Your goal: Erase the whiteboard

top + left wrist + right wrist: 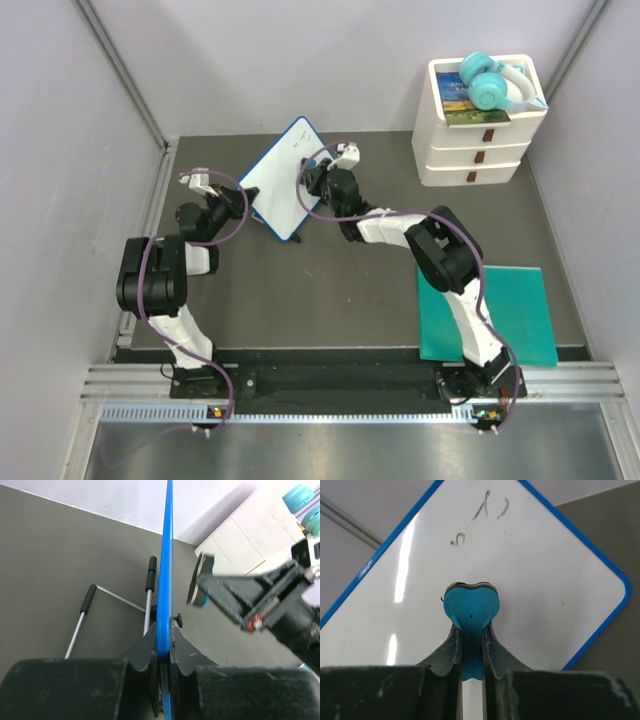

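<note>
On table (330, 290), left jaws clamped on whiteboard (280, 180) rim, right jaws pinching teal eraser (471, 607) near its face

You have bare tabletop (300, 290) on the near side of the whiteboard (280, 180). Its wire stand legs (89, 599) jut out behind it, the blue eraser (470, 607) crowds its face, and the white drawer stack (472, 150) blocks the far right corner.

Your dark table (320, 290) carries a teal mat (520, 320) near right, white drawers (470, 160) far right, and the whiteboard (280, 180) propped mid-back.
</note>
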Action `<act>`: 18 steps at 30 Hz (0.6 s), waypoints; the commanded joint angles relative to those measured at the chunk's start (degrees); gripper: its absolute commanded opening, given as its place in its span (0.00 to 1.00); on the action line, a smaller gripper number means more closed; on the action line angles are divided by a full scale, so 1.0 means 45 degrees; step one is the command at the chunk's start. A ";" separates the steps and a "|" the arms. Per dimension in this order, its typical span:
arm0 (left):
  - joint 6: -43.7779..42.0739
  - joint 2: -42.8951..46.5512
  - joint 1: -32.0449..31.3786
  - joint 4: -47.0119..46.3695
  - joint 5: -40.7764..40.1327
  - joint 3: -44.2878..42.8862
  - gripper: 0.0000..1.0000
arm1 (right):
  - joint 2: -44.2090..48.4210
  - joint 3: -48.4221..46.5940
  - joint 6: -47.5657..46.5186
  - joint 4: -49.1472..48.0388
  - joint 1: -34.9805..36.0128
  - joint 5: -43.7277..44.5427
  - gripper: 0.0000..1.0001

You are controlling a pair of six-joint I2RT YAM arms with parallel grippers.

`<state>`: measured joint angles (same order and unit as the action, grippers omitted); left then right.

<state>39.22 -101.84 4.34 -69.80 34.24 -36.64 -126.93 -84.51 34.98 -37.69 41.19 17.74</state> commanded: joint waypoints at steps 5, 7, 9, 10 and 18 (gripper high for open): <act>-0.0709 -0.0006 -0.0300 0.1039 0.0927 0.1051 0.00 | -0.0153 -0.1533 0.0038 0.0115 -0.1047 -0.1109 0.00; -0.0689 0.0131 -0.0300 0.1058 0.0907 0.1228 0.00 | -0.0113 -0.1435 -0.0039 0.0056 -0.1145 -0.1245 0.00; -0.0650 0.0462 -0.0300 0.1058 0.0810 0.1579 0.00 | -0.0093 -0.1513 -0.0098 0.0056 -0.1204 -0.1343 0.00; -0.0611 0.0580 -0.0319 0.1058 0.0790 0.1851 0.00 | -0.0132 -0.1552 -0.0079 0.0094 -0.1281 -0.1460 0.00; -0.0435 0.1265 -0.0358 0.1935 0.1609 0.2050 0.00 | -0.1244 -0.3931 0.0038 0.0952 -0.1360 -0.3236 0.00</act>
<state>39.46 -95.90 4.25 -71.05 32.38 -29.34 -130.08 -94.50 34.94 -34.46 35.42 8.95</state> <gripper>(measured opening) 0.115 0.089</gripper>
